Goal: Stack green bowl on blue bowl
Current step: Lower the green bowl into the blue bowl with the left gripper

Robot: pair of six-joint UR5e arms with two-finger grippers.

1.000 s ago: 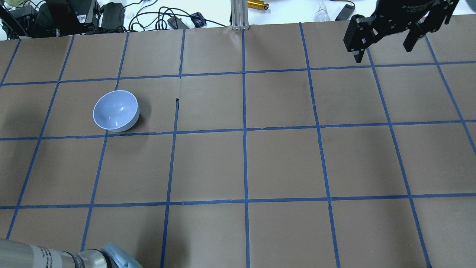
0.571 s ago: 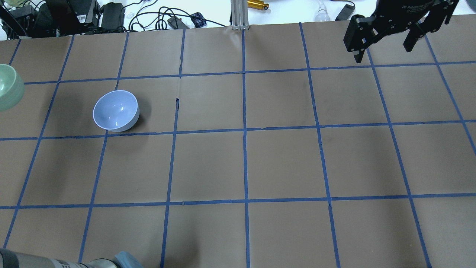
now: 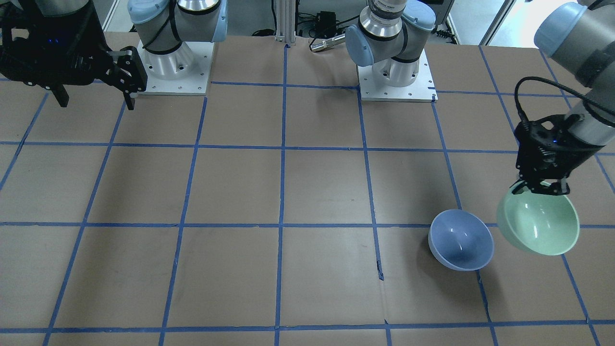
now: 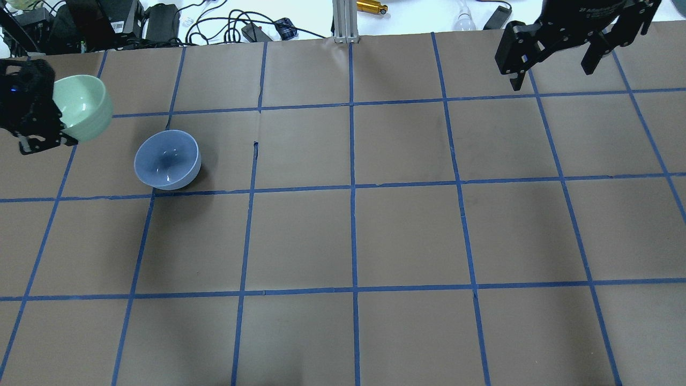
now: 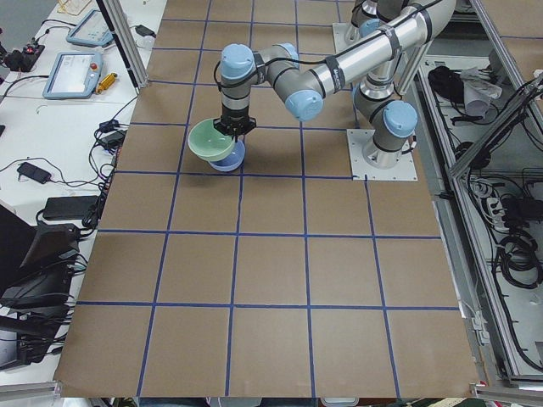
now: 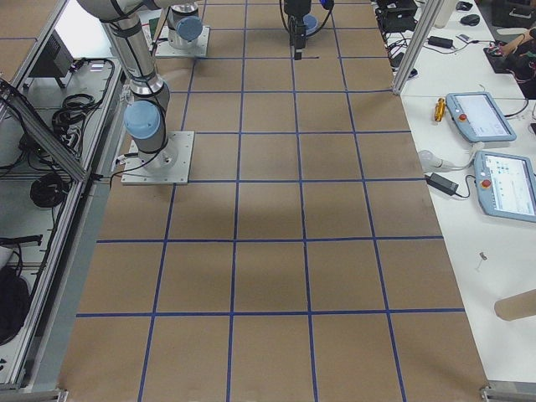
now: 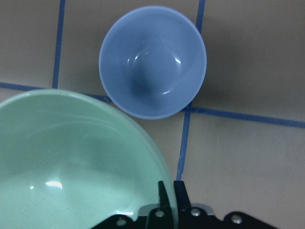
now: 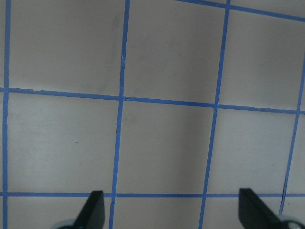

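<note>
Taped brown table [image 4: 407, 236], blue bowl [image 4: 167, 160], left pincer [image 3: 539, 188] — clamping green bowl [image 3: 538, 222] aloft

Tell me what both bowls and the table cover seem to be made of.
Green bowl: glazed ceramic or hard plastic, can't tell which; smooth and glossy, with bright light spots inside. Blue bowl: same kind, glossy, with highlights in its well. Cover: likely brown paper, matte, with seams and a small tear; grid lines look like blue tape.
</note>
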